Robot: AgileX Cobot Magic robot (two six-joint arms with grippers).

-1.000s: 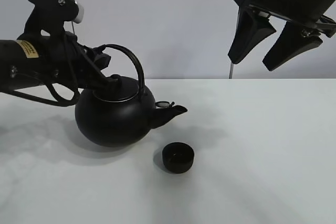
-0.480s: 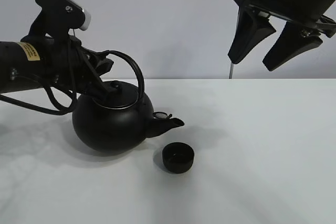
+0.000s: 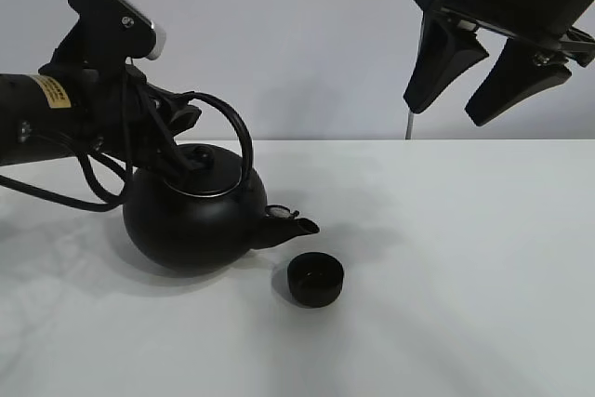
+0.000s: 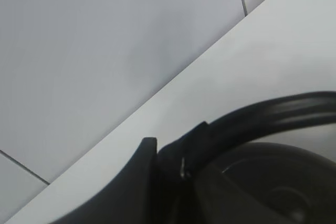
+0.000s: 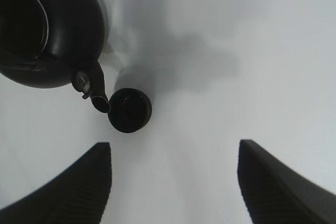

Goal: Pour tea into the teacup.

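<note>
The big round black kettle (image 3: 191, 220) is tilted with its spout (image 3: 296, 223) pointing down and right, just above and left of the teacup (image 3: 315, 279), a small low black cup on the white table (image 3: 465, 258). My left gripper (image 3: 184, 141) is shut on the kettle's arched handle (image 3: 237, 132) near the lid. In the left wrist view the gripper (image 4: 184, 156) clamps the handle (image 4: 273, 111) above the lid (image 4: 273, 187). My right gripper (image 3: 469, 76) hangs open and empty high at the right. The right wrist view shows the kettle (image 5: 42, 30), its spout (image 5: 97, 98) at the teacup's (image 5: 130, 110) rim, and the open gripper (image 5: 173, 182).
A grey wall (image 3: 325, 34) stands behind the table. Cables (image 3: 88, 183) loop under my left arm beside the kettle.
My left wrist has turned, tipping the kettle further. The spout has dropped and drawn a little left, nearer the teacup's rim. The right arm and teacup have not moved.
</note>
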